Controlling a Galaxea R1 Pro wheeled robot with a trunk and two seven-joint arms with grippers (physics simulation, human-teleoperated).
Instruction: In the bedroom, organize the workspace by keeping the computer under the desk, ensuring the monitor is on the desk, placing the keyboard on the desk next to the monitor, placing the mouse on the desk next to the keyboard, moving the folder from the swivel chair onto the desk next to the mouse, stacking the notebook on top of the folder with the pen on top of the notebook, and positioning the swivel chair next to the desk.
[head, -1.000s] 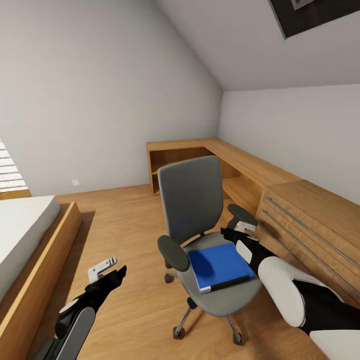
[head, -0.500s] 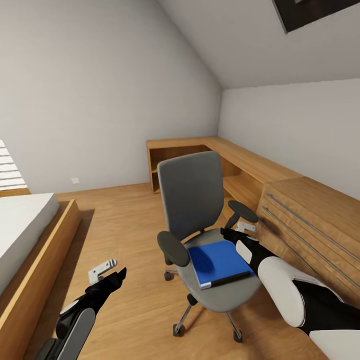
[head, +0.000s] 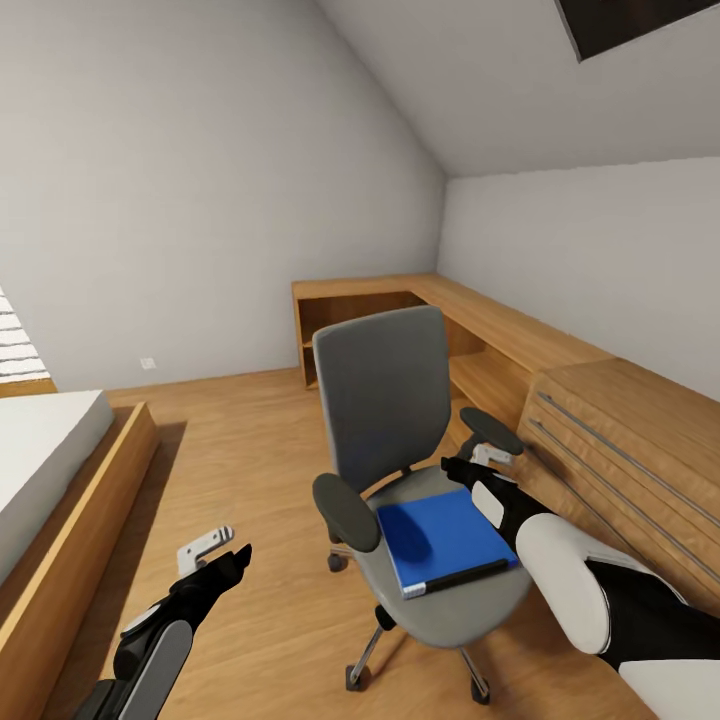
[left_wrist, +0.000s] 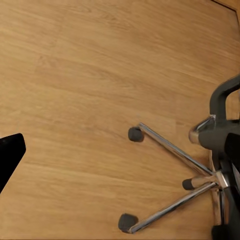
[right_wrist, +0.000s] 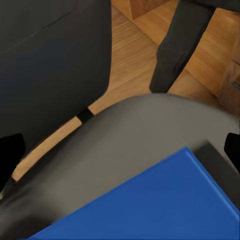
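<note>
The grey swivel chair (head: 385, 395) stands in the middle of the wood floor, its back toward the far wall. Flat on its seat lies the bright blue folder (head: 445, 535), dark spine toward me. My right gripper (head: 462, 468) hovers open over the seat's right rear, just inside the right armrest (head: 490, 430) and above the folder's far corner. In the right wrist view the folder (right_wrist: 150, 200) and grey seat (right_wrist: 125, 135) lie between the spread fingertips (right_wrist: 10, 155). Left of the chair, my left gripper (head: 222, 555) hangs open over bare floor, facing the chrome star base (left_wrist: 170, 150).
A light wooden drawer cabinet (head: 620, 460) stands close on the chair's right. A low wooden corner shelf unit (head: 470, 320) runs along the far and right walls. A low bed (head: 50, 470) with a wooden frame borders the left. A black-framed skylight (head: 640, 20) sits overhead.
The whole view has shifted a little and the chair looks slightly nearer. My left gripper sits a bit lower in the picture. Both grippers keep their pose.
</note>
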